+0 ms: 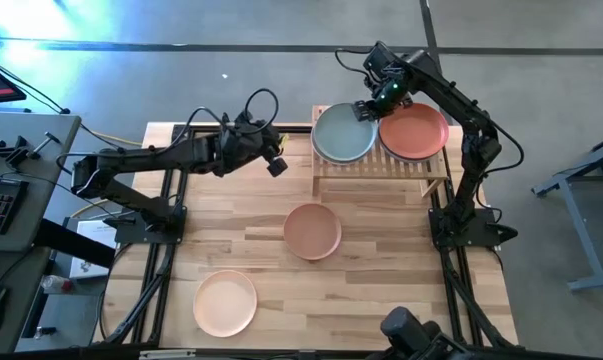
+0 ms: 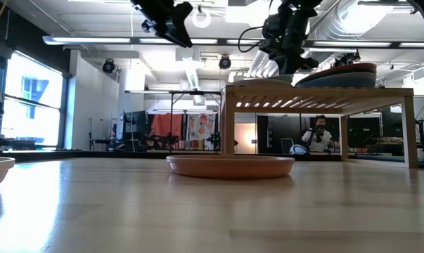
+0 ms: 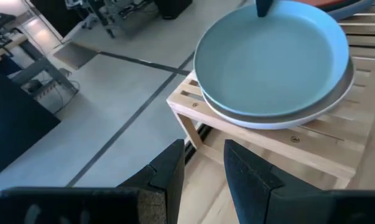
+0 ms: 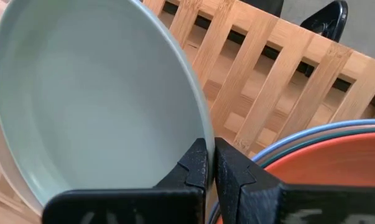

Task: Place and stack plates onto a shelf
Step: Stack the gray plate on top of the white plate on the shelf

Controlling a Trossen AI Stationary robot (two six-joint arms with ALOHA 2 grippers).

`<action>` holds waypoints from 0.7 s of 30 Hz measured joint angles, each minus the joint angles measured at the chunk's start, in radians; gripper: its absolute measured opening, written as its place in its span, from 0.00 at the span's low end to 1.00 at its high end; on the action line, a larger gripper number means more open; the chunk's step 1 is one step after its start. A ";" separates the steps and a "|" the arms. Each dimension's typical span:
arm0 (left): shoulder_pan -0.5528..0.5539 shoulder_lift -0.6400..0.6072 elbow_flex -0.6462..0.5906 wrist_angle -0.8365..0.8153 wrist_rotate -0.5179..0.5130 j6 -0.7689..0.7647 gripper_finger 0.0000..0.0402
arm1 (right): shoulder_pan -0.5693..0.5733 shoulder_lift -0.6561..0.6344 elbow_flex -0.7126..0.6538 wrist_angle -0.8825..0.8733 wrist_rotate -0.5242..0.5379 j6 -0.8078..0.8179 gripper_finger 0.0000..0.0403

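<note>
**Right hand pinching the sage plate's rim on the shelf; two plates waiting on the counter**

The left hand [image 1: 274, 160] is being held released and empty above the counter [image 1: 401, 280], just left of the shelf [image 1: 381, 172]. On the counter, a peach plate [image 1: 225, 302] is lying near the front left, and a tan-pink plate [image 1: 312, 230] is lying in the middle, just in front of the shelf.

On the shelf's left half, a pale sage plate [image 4: 94, 93] is sitting on an off-white plate [image 3: 336, 93]. Its rim is being pinched between the clenched fingers of the right hand [image 1: 366, 108], at the edge nearest the right-hand stack. There, an orange-red plate [image 1: 414, 131] is lying on top, with blue and other rims showing beneath it.

The plates are judged to be stiff, fairly light and matte, so a rim pinch should be holding without much slip. A flat plate offers no other purchase; the raised lip is probably the only place to be taken. A plate held by one edge is likely to be tipping, so a gentle set-down is advised, since chipping cannot be ruled out.
</note>
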 joint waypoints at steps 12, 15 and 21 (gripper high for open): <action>0.000 0.000 -0.001 0.000 0.027 0.000 0.25 | 0.005 0.000 0.000 0.000 -0.002 0.034 0.00; 0.000 0.000 -0.001 0.000 0.028 0.000 0.25 | 0.012 0.000 0.000 0.002 -0.002 0.034 0.00; 0.000 0.000 -0.001 0.000 0.028 0.000 0.25 | 0.019 0.000 0.000 0.004 -0.002 0.042 0.00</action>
